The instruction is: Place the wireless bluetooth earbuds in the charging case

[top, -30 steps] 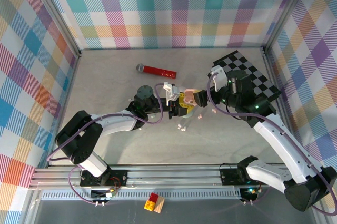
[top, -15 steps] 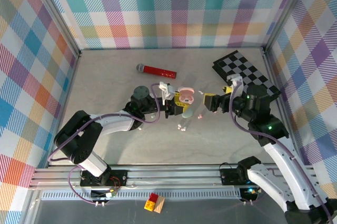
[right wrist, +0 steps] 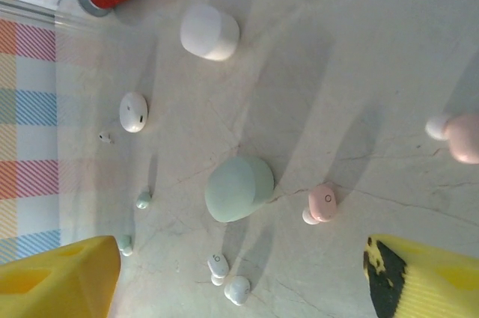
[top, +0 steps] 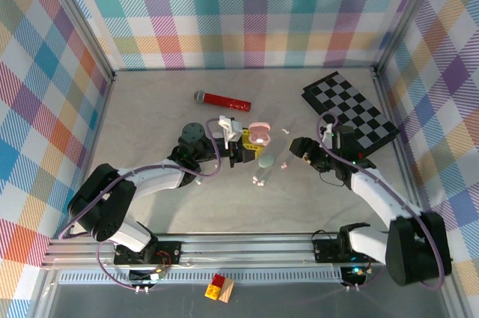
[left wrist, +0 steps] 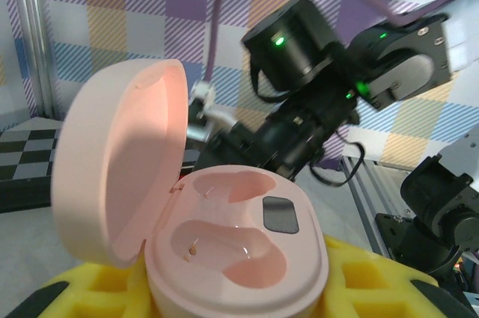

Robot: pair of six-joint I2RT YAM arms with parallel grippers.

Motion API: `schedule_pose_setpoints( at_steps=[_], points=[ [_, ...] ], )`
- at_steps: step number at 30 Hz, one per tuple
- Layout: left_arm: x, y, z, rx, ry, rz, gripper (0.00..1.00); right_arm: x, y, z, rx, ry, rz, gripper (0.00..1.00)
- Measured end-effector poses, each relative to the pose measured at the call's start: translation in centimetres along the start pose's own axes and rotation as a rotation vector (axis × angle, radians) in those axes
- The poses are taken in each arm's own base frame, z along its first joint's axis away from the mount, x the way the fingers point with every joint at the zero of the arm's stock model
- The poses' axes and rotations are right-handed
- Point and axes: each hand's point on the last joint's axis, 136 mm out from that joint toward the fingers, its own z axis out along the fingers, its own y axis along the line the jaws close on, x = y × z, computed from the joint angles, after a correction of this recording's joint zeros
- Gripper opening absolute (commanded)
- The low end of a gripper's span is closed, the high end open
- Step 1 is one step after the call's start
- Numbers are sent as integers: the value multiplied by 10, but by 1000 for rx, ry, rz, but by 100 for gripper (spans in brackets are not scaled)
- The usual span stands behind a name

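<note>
1. Top external: my left gripper point(top: 251, 141) is clamped on the pink plastic charging case point(top: 259, 135), its lid raised. The right gripper point(top: 299, 147) hangs just to that case's right, fingers apart and empty. A pale green oval case point(top: 266, 161) lies shut on the tabletop between the two grippers, with tiny pastel earbuds point(top: 258, 179) scattered around it.

2. Left wrist: yellow foam pads point(left wrist: 374, 280) press on either side of the pink case's base, and its hinged lid point(left wrist: 120, 176) stands open to the left of the fingers. Both moulded wells are bare. Nothing is seated, so I judge the task barely begun.

3. Right wrist: between the wide-set yellow pads point(right wrist: 56, 277), a pink earbud point(right wrist: 322, 203) lies just ahead of the right-hand pad, beside the green case. What looks like a second pink one point(right wrist: 460, 137) sits farther out that way. White earbuds point(right wrist: 218, 265) and pale green earbuds point(right wrist: 142, 199) lie toward the left-hand pad. A closed white oval case point(right wrist: 209, 31) sits well ahead. By my reckoning, both pink earbuds remain to be picked and seated.
</note>
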Motion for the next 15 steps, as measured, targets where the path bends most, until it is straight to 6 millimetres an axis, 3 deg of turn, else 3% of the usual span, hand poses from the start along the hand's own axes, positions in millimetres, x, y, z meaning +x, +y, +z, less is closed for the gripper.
schedule_pose_setpoints(
  at_steps=[9,15],
  points=[
    [0,0,0,0,0,0,34,13,-23,37,14,120,123,62],
    [0,0,0,-1,0,0,34,19,-33,52,26,168,175,56]
  ],
)
